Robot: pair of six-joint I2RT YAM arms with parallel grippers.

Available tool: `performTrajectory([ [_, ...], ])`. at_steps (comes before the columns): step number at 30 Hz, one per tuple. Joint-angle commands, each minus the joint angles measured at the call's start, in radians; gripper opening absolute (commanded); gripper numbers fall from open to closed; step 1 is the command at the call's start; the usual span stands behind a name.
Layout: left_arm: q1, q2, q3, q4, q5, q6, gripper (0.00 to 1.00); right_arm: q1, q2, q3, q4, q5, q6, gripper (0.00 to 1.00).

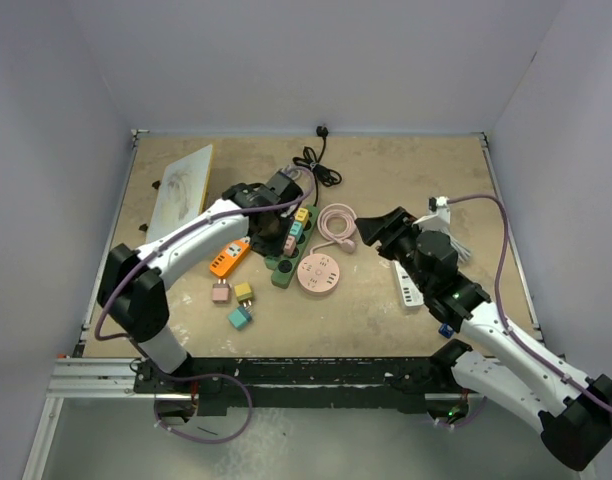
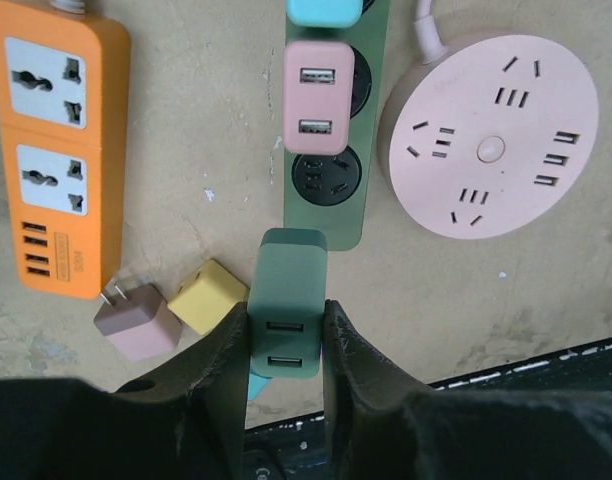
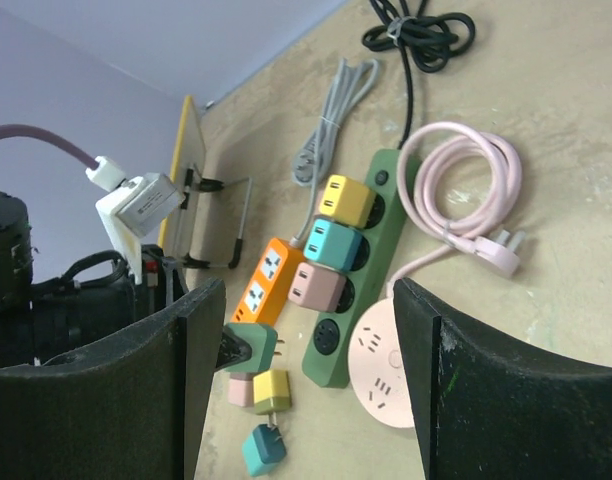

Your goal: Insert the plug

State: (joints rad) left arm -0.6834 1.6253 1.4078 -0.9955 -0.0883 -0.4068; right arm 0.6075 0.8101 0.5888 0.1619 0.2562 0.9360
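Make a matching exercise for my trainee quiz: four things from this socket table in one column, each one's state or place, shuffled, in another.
1 dark green adapter
2 pink USB adapter
3 orange power strip
4 right gripper

A open, holding nothing
B plugged into the green strip
C clamped in the left gripper
D flat on the table, sockets empty

Pairs: 1-C, 2-B, 3-D, 4-A.

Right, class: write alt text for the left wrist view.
The left hand grips a green USB adapter by the end of the green power strip, whose nearest socket is free; a pink adapter sits plugged in beyond.
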Motion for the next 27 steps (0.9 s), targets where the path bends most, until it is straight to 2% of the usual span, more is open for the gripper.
performTrajectory([
  [1, -0.023, 0.062, 0.078, 0.010, -0.024, 0.015, 0.00, -0.003, -0.024, -0.014, -0.012, 0.056, 0.031, 0.70],
  [8, -0.034, 0.149, 0.120, 0.007, -0.032, 0.023, 0.00, -0.003, -0.032, -0.028, -0.019, 0.073, 0.042, 0.70],
  [12, -0.034, 0.181, 0.133, 0.011, -0.041, 0.023, 0.00, -0.003, -0.047, -0.019, -0.054, 0.136, 0.102, 0.71],
  [18, -0.034, 0.225, 0.155, -0.007, -0.051, 0.034, 0.00, -0.002, -0.091, -0.006, -0.115, 0.214, 0.078, 0.71],
  [27, -0.033, 0.250, 0.159, -0.014, -0.057, 0.040, 0.00, -0.003, -0.117, -0.030, -0.116, 0.209, 0.085, 0.71],
])
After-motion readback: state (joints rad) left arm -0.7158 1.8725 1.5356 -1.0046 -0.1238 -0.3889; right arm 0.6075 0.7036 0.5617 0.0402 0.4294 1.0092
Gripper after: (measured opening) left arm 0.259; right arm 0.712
